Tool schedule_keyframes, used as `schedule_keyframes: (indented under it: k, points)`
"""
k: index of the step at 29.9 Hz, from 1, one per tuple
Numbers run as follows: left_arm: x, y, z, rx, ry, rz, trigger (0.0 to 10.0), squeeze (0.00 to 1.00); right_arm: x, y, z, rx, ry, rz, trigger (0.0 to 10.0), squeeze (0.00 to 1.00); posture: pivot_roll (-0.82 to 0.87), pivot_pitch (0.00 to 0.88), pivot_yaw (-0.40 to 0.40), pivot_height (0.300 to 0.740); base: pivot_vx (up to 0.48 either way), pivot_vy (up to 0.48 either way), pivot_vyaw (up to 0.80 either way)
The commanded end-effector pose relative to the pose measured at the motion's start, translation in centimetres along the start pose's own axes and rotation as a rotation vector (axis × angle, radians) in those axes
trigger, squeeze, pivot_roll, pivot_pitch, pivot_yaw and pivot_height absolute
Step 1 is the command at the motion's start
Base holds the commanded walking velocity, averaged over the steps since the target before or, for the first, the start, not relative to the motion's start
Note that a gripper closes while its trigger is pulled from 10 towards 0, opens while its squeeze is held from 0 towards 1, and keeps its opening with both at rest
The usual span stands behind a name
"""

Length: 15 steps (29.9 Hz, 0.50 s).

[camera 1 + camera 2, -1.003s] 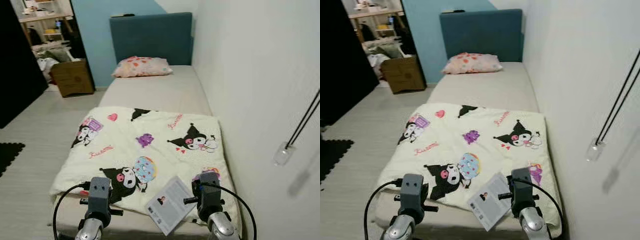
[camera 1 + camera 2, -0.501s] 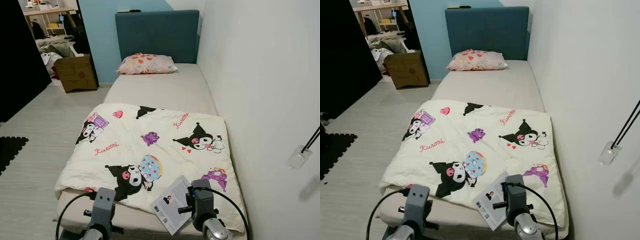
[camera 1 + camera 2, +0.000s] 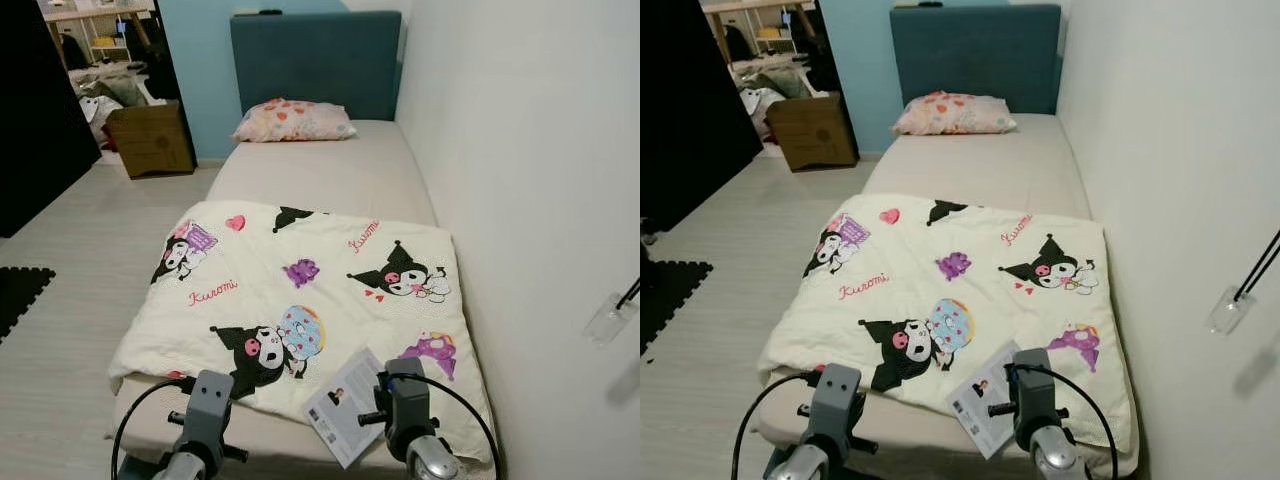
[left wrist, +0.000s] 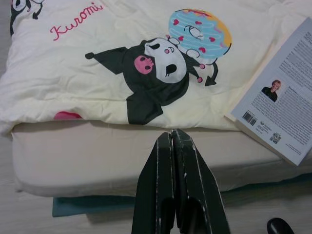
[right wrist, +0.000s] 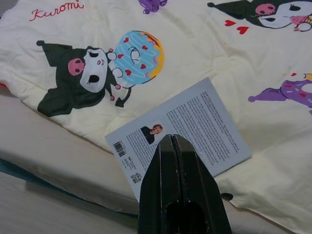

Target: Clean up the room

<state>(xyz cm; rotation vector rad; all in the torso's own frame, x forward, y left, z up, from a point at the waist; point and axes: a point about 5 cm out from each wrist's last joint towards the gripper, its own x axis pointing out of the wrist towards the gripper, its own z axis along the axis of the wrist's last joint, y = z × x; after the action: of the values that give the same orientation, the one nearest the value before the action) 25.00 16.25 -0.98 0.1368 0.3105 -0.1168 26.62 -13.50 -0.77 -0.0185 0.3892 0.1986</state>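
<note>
Lying at foot of bed: book (image 3: 345,405), back cover up, on the cartoon-print quilt (image 3: 300,300), its near corner overhanging the quilt's edge
Hidden: book's front cover
Left gripper (image 4: 173,139): fingers pressed together, empty, above the mattress edge (image 4: 122,151)
Right gripper (image 5: 170,142): fingers pressed together, empty, over the book
Cardboard box (image 3: 150,140): on the floor beside the bed; contents unclear

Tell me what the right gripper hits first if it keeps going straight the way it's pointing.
Most likely the book: the right gripper, fingers shut, points at its back cover lying on the blanket near the bed's foot. Depth is hard to judge.
</note>
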Motion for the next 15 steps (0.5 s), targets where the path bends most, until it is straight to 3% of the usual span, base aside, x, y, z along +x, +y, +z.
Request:
schedule_keyframes:
  k: [1,15]
  points:
    - [-0.25,0.51,-0.36,0.014,0.012,0.011,10.0,0.0,0.01,0.3,-0.09,0.007,0.005,0.01,10.0,0.0,-0.01,0.052,0.024,0.635,0.0,0.0,0.0]
    - [-0.39,0.45,-0.52,0.011,0.013,0.022,10.0,0.0,0.16,0.31,0.12,-0.01,-0.001,0.024,10.0,0.0,-0.01,0.045,0.014,0.615,0.0,0.0,0.0]
